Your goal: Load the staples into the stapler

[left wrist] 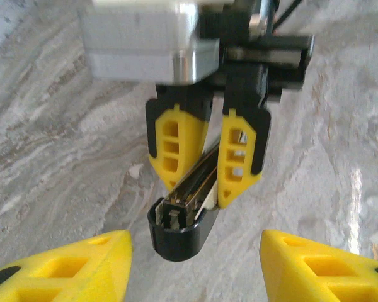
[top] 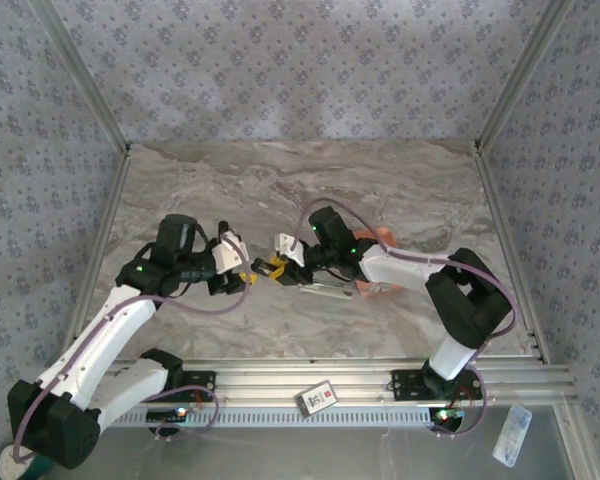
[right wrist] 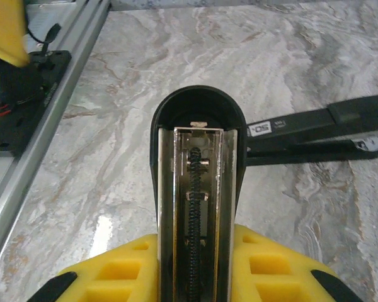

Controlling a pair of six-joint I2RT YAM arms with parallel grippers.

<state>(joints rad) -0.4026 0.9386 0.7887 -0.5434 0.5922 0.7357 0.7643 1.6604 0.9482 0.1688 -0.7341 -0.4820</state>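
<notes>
The right hand (right wrist: 195, 267) clamps the opened stapler (right wrist: 196, 110) by its magazine (right wrist: 166, 207), whose channel ahead of that hand shows a spring (right wrist: 194, 189) but no staples, and the left hand (left wrist: 192, 251) hovers spread and empty at its nose, so loading likely remains.

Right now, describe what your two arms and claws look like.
Both the left arm and right arm have white links, black joint housings with small green lights, and a lilac cable looping alongside. The left claw and right claw each carry two yellow wedge-shaped fingers with rectangular cut-outs and black edging.
</notes>
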